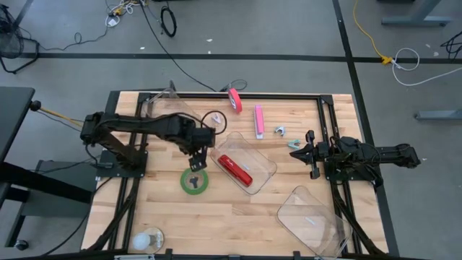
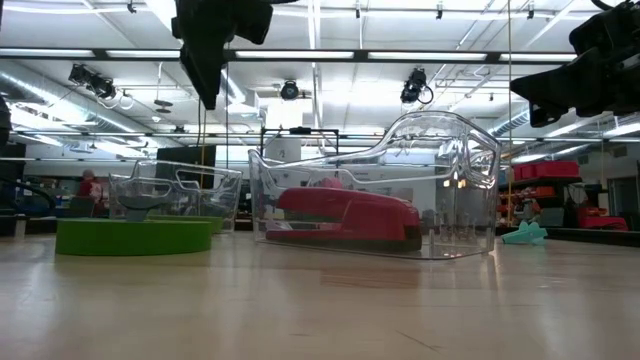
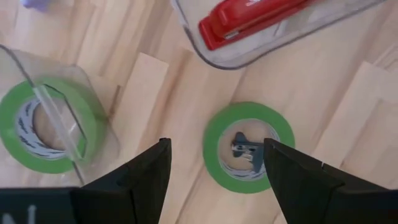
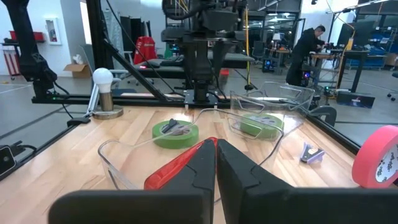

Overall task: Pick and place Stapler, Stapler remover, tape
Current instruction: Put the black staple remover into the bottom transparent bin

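My left gripper point(image 1: 196, 163) hangs above the green tape point(image 1: 195, 181) with its fingers point(image 3: 144, 177) spread wide and nothing between them. The tape lies flat on the counter point(image 1: 216, 217), directly under me in the high view; through my left wrist camera its ring point(image 3: 249, 147) shows between my two fingers, closer to one of them, with a small grey thing sitting in its hole (I cannot tell what it is). From table height I am clearly well above the tape point(image 2: 132, 236), not touching it.

The red stapler point(image 1: 235, 170) lies inside a clear tray point(image 1: 263, 162) just beside the tape, toward the counter's middle. A second green roll point(image 3: 43, 124) sits in another clear tray point(image 1: 162, 108) at the far left part of the counter.

My right gripper point(image 1: 297, 154) waits over the right side of the counter, fingers clenched together and empty. A teal stapler remover point(image 1: 294, 143) lies just beside its tip, and a small grey one point(image 1: 280, 131) a little farther on. A pink bar point(image 1: 258, 120) and a pink tape roll point(image 1: 235, 99) rest near the far edge.
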Controlling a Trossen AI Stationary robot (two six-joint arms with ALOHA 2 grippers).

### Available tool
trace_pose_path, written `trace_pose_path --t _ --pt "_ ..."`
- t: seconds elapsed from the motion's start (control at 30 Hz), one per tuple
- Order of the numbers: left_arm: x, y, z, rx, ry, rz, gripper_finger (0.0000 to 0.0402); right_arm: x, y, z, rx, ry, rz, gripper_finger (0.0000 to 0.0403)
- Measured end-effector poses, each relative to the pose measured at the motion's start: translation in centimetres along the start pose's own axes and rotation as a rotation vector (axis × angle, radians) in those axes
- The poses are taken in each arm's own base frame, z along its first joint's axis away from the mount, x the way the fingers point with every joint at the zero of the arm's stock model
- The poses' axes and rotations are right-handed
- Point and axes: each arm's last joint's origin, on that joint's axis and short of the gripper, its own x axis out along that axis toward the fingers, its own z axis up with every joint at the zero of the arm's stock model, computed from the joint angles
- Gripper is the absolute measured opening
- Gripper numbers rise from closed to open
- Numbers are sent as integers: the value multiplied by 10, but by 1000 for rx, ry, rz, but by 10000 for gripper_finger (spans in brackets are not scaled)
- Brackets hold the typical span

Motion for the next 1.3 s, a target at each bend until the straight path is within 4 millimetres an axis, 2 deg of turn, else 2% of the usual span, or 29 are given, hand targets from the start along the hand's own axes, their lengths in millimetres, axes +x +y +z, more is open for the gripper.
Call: trace_pose_path --t 0.3,0.43,0.6,0.8,1.17,1.3 --pt "15 -17 1 0 33 5 254 0 0 0 0 1 0 18" --pt "21 -27 -1 52 54 8 254 0 0 0 0 0 0 18" --pt "24 -41 -7 132 70 3 254 0 0 0 0 0 0 18" --pt "21 -54 -12 141 55 -50 254 0 0 0 0 1 0 18" --pt "11 -59 -23 192 26 -91 254 0 0 0 0 2 0 18" --pt "25 -54 -41 161 65 -138 254 0 0 0 0 2 0 18"
